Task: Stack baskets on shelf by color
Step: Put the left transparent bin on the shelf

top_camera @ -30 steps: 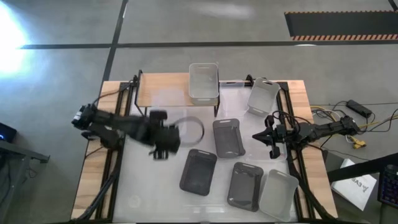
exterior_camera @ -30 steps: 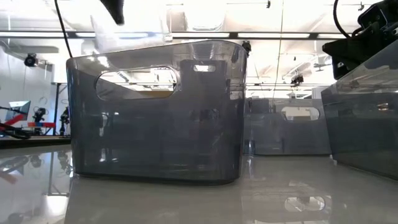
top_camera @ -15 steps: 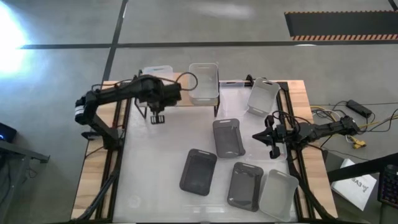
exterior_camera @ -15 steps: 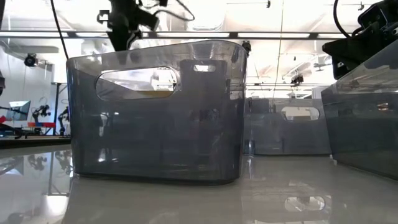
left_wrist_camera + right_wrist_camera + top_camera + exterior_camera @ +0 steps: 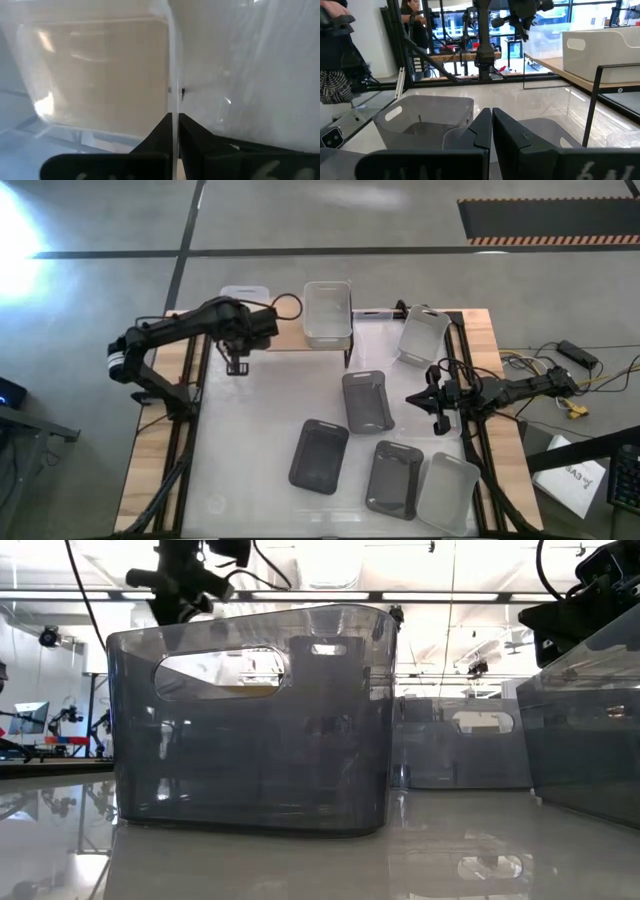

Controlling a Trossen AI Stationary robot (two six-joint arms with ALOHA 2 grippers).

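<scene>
We look down at a slant on the whole table (image 5: 250, 470) from high above. Our low camera sits at tabletop level, tight against a dark grey basket (image 5: 250, 720) both share; wrist cameras peer past their fingers.

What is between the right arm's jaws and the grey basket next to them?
A clear basket lies between the right gripper and that grey basket, seen in the high view.

The left claw (image 5: 175, 131) pinches the thin wall of a clear basket (image 5: 100, 70).
</scene>
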